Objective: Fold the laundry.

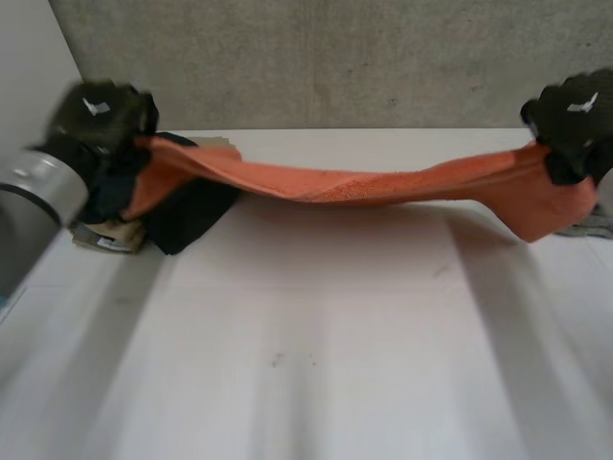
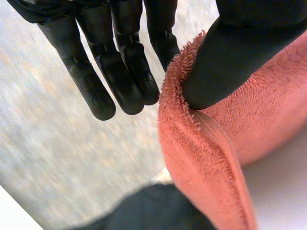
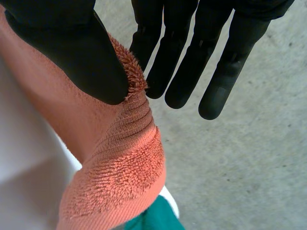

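Observation:
An orange towel (image 1: pixel 364 182) hangs stretched in the air between my two hands, above the far part of the white table (image 1: pixel 316 335), sagging a little in the middle. My left hand (image 1: pixel 101 115) holds its left end. In the left wrist view the thumb (image 2: pixel 240 52) pinches the towel's edge (image 2: pixel 206 158) against straight fingers (image 2: pixel 120 72). My right hand (image 1: pixel 575 120) holds the right end, where a corner droops below it. The right wrist view shows that thumb (image 3: pixel 67 43) pressing the towel's hem (image 3: pixel 120 163) against the fingers (image 3: pixel 182 62).
A black garment (image 1: pixel 187 216) lies heaped at the table's far left, under the towel's left end, with a beige item (image 1: pixel 110 235) beside it. A teal cloth (image 3: pixel 153 218) lies below my right hand. A concrete wall (image 1: pixel 335 57) stands behind the table.

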